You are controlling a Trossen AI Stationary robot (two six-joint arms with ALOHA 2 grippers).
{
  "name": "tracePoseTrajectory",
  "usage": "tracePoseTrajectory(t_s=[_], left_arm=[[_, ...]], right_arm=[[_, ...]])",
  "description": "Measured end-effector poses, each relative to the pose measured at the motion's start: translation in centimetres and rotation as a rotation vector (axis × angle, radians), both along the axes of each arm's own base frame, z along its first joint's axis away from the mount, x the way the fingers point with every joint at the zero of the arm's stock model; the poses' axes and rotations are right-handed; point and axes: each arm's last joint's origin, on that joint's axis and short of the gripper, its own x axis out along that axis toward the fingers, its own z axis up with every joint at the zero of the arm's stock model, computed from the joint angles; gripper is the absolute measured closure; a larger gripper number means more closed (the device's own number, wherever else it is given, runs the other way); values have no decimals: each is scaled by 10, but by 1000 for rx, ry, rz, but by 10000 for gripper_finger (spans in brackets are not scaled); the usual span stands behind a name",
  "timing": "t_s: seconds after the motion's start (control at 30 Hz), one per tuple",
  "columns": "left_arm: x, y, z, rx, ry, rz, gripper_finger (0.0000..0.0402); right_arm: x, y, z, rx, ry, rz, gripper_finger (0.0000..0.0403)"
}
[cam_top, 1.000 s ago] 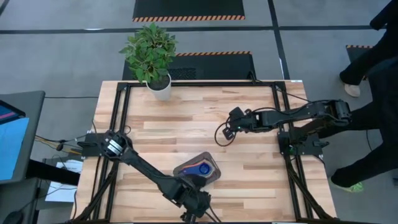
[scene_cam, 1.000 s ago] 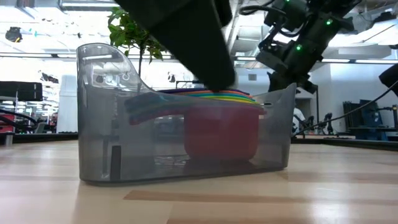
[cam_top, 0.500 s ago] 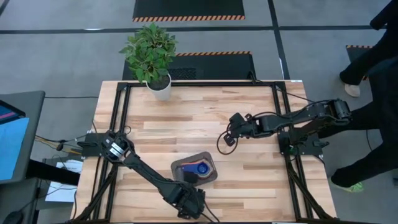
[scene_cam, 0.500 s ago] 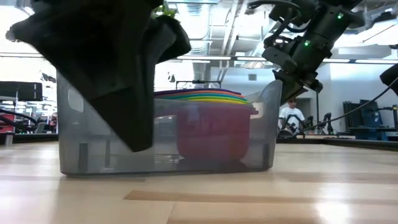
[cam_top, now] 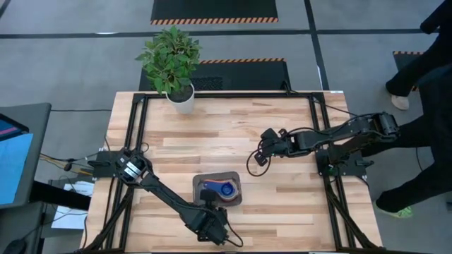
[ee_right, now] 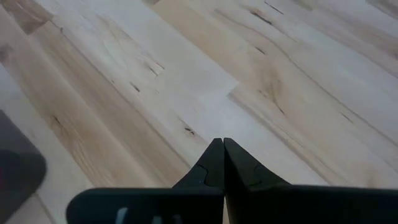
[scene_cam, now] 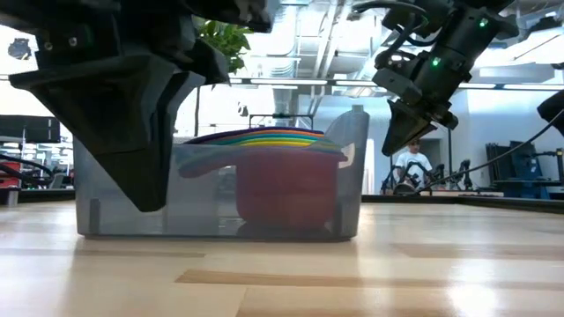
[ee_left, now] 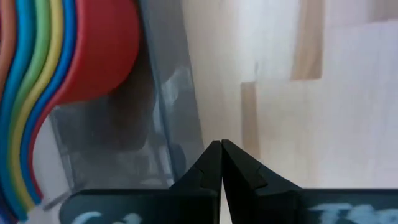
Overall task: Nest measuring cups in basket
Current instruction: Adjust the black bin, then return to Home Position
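Observation:
The grey translucent basket (cam_top: pixel 217 189) stands on the table near its near edge, flat on its base. The measuring cups (scene_cam: pixel 286 189) sit nested inside it, red outermost and a blue one (cam_top: pixel 227 190) on top. Their coloured handles (scene_cam: pixel 211 145) fan toward the table's left. The cups also show in the left wrist view (ee_left: pixel 37 93). My left gripper (cam_top: pixel 213 209) is shut, its tips at the basket's near wall (ee_left: pixel 180 124), just above the table (scene_cam: pixel 150 207). My right gripper (cam_top: pixel 252 162) is shut and empty, raised over the table's middle right (scene_cam: pixel 394 150). My left gripper's shut fingertips (ee_left: pixel 211 155) stand at the outer face of the basket's near wall (ee_left: pixel 189 143), coming from the table's near side. I cannot tell whether they touch it. The basket rests flat on the table.
A white pot with a green plant (cam_top: pixel 181 99) stands at the table's far left edge. A person (cam_top: pixel 427 106) stands beyond the table's right edge. Bare wood (cam_top: pixel 282 204) lies to the right of the basket.
The basket has slid a little toward the table's left and turned from a slant to square with the table edges, the cups staying nested inside. My left gripper has gone from the basket's near side toward the table's left and far edge, staying shut.

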Motion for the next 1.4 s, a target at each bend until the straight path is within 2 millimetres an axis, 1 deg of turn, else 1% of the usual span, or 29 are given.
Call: tracePoseTrajectory(t_s=[0.17,0.3,0.37,0.43,0.5,0.57,0.6,0.63,0.7,0.73,0.77,0.83,0.9,0.93,1.0,1.03,1.1,1.13,1.2,1.27,1.33,1.4], left_arm=[[-3,2,1,27,26,31,401],[0,0,12,13,8,43,401],[3,-5,24,-13,-12,25,401],[3,-9,43,-19,-17,-18,401],[-2,-9,61,34,14,-43,401],[-14,-5,78,135,77,-36,401],[-19,-3,86,178,86,-16,401],[-22,-4,91,184,58,-7,401],[-31,-4,104,149,24,-45,401],[-38,-4,112,138,20,-62,401],[-45,-5,120,134,3,-68,401],[-64,-3,131,190,-59,-65,401],[-84,-2,143,235,-140,-111,401],[-94,0,152,238,-187,-119,401],[-117,6,167,235,-223,-95,401],[-127,7,172,211,-239,-77,401],[-140,10,184,144,-254,-88,401],[-148,13,190,105,-239,-101,401],[-162,17,201,5,-265,-41,401],[-169,17,206,-59,-319,7,401],[-171,16,208,-105,-324,28,401],[-177,20,213,-105,-275,-58,401]], right_arm=[[0,0,0,-2,1,-2,378],[0,0,0,-18,3,1,376],[0,0,0,-3,0,-1,378],[0,1,0,32,-8,-1,380],[0,3,0,67,-15,2,382],[1,5,-1,96,-23,1,382],[1,5,0,121,-33,-1,381],[1,6,0,122,-19,45,380],[1,11,-1,134,41,260,375],[1,15,-1,166,49,345,372],[1,19,0,194,43,388,370],[-2,28,5,204,21,423,366],[-4,38,14,182,-29,474,364],[-7,42,19,166,-45,500,363],[-16,55,30,130,-80,584,363],[-21,61,35,120,-101,621,364],[-30,70,45,123,-149,642,366],[-34,74,51,150,-180,646,367],[-42,81,58,214,-226,634,369],[-48,89,64,207,-263,677,372],[-54,94,71,184,-298,775,374],[-61,97,77,134,-325,869,375]])
